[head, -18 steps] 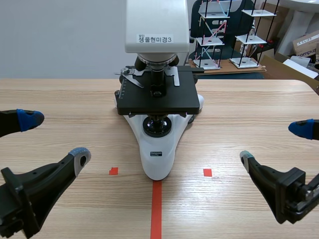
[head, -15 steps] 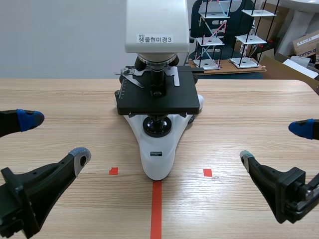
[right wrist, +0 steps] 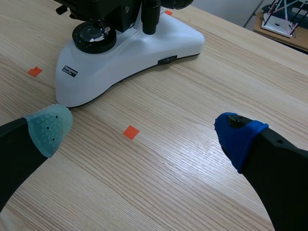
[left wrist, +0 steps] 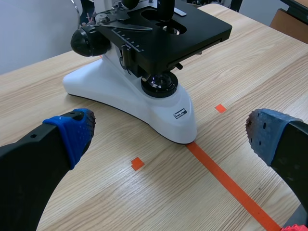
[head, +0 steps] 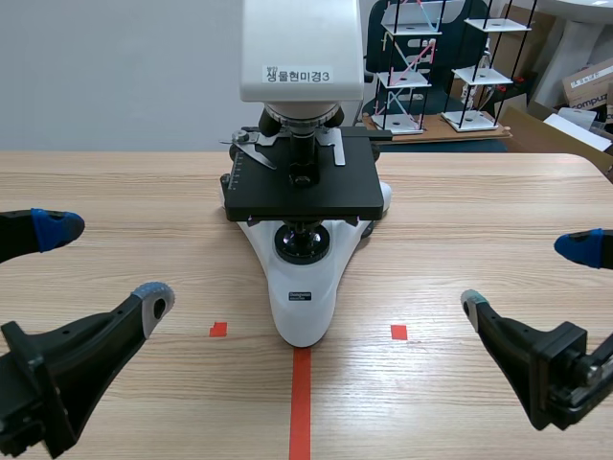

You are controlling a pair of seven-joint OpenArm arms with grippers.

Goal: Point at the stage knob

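**No Shift Since the Earlier Frames**

Unchanged from half a second ago: left gripper point(head: 105, 264), right gripper point(head: 525, 277) and microscope point(head: 302, 240) all in the same places.

Scene view. White microscope with a black stage point(head: 302, 187) standing mid-way across a pale wood-grain table point(head: 479, 211), its base nose touching the end of an orange-red tape line point(head: 301, 402). One small tape square point(head: 218, 330) on each side of that nose. Left gripper low and well to the microscope's left, right gripper well to its right, both spread wide and holding nothing. Behind the microscope, a plain light wall point(head: 115, 67). Beyond its right shoulder, wire-framed tiered racks point(head: 412, 67) on a bench and cardboard boxes point(head: 589, 81) farther off.

Left wrist view. Blue dotted fingertips point(left wrist: 72, 132) far apart, with bare table and the tape line between them. Microscope ahead, untouched, with a large black focus knob point(left wrist: 89, 41) on its near flank.

Right wrist view. One grey-green pad and one blue pad set wide apart, nothing gripped. Microscope base point(right wrist: 125, 57) ahead of the grey-green pad, well clear of it. Stage knob point(right wrist: 150, 14) hanging as a black stem under the stage over the base's rear, well clear of both fingers.
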